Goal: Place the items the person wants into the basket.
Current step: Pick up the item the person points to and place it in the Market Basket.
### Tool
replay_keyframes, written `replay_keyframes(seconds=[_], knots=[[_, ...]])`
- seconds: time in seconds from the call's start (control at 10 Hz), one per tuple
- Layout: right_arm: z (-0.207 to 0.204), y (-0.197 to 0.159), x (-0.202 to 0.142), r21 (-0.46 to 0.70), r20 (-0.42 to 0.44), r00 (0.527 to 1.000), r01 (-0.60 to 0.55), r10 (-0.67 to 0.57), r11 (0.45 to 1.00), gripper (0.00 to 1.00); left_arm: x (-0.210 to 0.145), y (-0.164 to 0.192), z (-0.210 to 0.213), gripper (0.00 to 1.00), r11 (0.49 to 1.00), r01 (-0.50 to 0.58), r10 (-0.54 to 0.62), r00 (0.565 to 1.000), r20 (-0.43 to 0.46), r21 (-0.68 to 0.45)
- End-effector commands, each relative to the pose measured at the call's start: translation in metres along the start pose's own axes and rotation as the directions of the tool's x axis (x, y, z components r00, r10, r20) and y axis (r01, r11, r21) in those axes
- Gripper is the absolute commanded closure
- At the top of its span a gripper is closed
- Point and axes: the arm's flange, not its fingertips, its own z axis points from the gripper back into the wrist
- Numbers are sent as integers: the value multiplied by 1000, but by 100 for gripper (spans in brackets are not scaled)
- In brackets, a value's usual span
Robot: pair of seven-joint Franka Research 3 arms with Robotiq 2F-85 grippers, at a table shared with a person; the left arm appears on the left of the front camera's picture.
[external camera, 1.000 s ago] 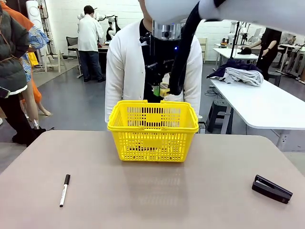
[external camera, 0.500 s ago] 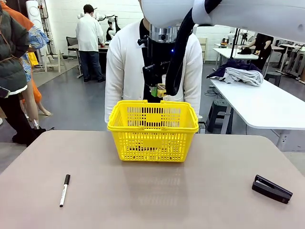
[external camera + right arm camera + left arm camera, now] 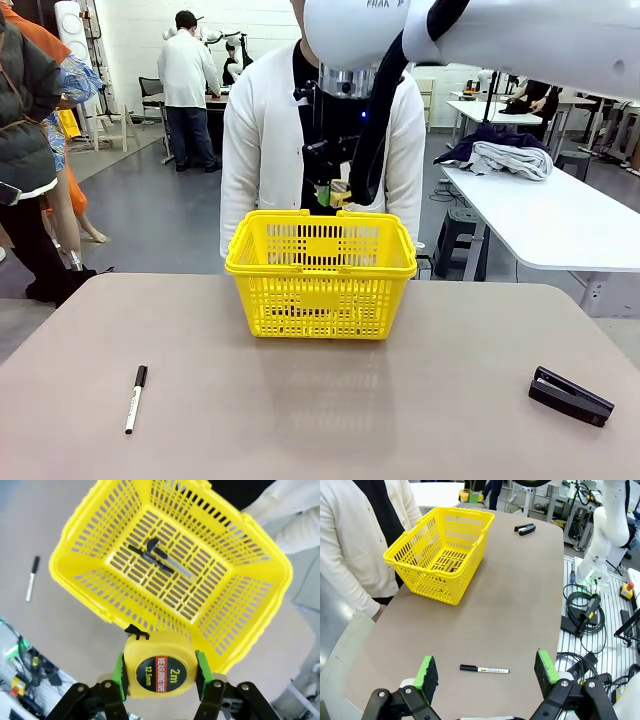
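The right gripper (image 3: 159, 672) is clamped on the yellow tape measure (image 3: 160, 666), its green pads pressed to either side of the round case, printed face turned toward the wrist camera. It hangs high over the yellow basket (image 3: 320, 268), close in front of the person (image 3: 260, 150) in the white cardigan. From the wrist, the basket's open mouth (image 3: 172, 560) lies ahead of and below the tape measure, which sits over the near rim, not over the middle of the floor; I'd say the drop turns on carrying it a little farther inward over the slats before letting go. On the basket floor lies a dark utility knife (image 3: 159, 556), its long axis slanted corner to corner. The left gripper (image 3: 487, 667) stands wide apart, holding nothing, above the white marker (image 3: 484, 669), well apart from the basket (image 3: 440, 555). The right arm is plainly the nearer one
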Motion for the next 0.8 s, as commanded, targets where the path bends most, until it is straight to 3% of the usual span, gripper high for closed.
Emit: replay_keyframes(seconds=[0.0, 0.7], knots=[[-15, -18, 5, 52, 44, 999, -30, 28, 998, 37, -1, 0, 1, 0, 1000, 17, -17, 1000, 22, -3], [-94, -64, 46, 115, -30, 999, 27, -24, 993, 37, -1, 0, 1, 0, 1000, 17, -17, 1000, 22, -3]])
